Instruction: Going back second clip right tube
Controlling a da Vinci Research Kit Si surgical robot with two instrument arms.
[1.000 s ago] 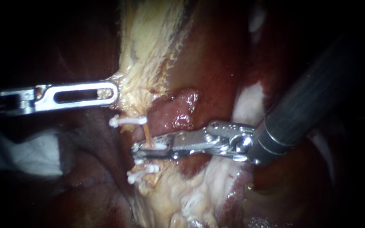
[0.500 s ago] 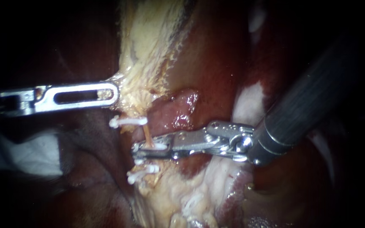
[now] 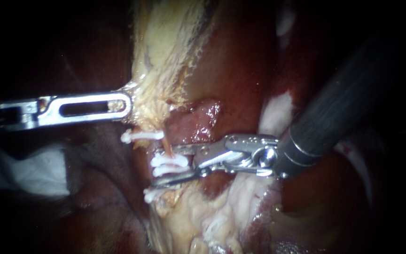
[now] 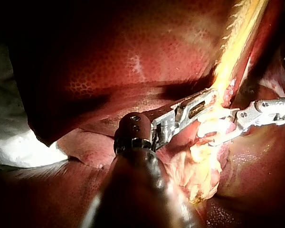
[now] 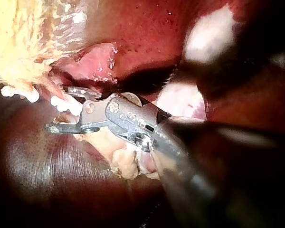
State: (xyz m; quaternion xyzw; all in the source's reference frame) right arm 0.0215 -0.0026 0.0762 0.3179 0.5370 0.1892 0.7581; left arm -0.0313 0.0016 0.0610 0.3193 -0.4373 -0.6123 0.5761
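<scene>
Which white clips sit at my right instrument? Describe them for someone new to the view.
Follow the pale yellow tissue down to the thin tube. The clips are the two thick white ones framed by the right instrument's open jaws; the clip above and the clip below lie outside them.

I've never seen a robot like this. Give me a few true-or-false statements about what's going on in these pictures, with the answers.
1. The right instrument's end effector stands open, with a gap between its jaws. True.
2. Two white clips lie between those jaws. True.
3. The left instrument hangs free and touches nothing. False: its end effector is shut on pale yellowish tissue.
4. Only one white clip is in view. False: an upper clip and a lower clip show too, one on either side of the two between the jaws.
</scene>
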